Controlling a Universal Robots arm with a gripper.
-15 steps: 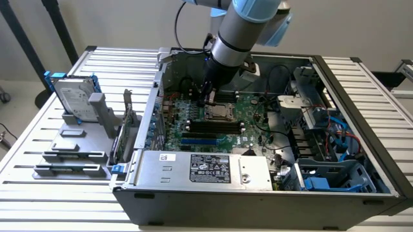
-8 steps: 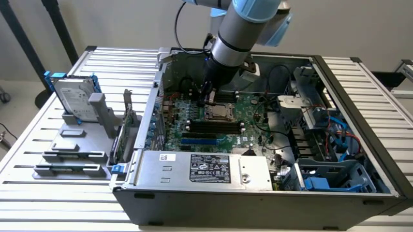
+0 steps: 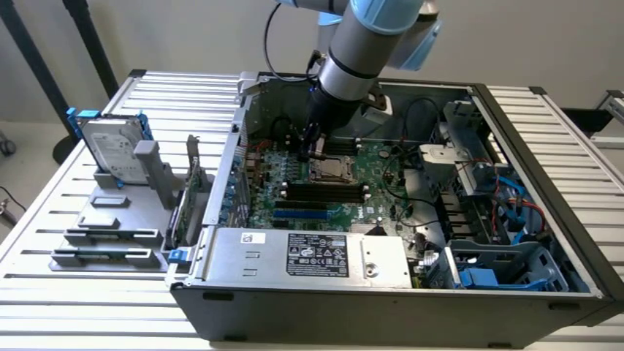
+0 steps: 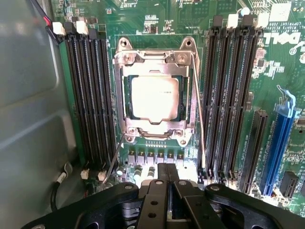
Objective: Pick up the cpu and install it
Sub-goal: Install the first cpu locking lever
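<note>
The cpu [image 4: 155, 98], a small square chip with a silvery top, lies flat in the motherboard socket [image 4: 125, 125], inside its metal frame. In the exterior view the cpu [image 3: 335, 170] sits mid-board in the open computer case [image 3: 390, 301]. My gripper [image 3: 314, 151] hangs inside the case, just above the socket and slightly to its exterior-view left. In the wrist view the black fingers [image 4: 159, 188] are pressed together with nothing between them, and the gripper [image 4: 167, 183] stands apart from the chip.
Black memory slots [image 4: 90, 100] flank the socket on both sides. A grey power supply box [image 3: 312, 256] with a black label fills the case's near edge. Cables and a blue drive cage [image 3: 487, 278] crowd the exterior view's right. A hard drive [image 3: 112, 150] with blue rails stands on a grey rack outside.
</note>
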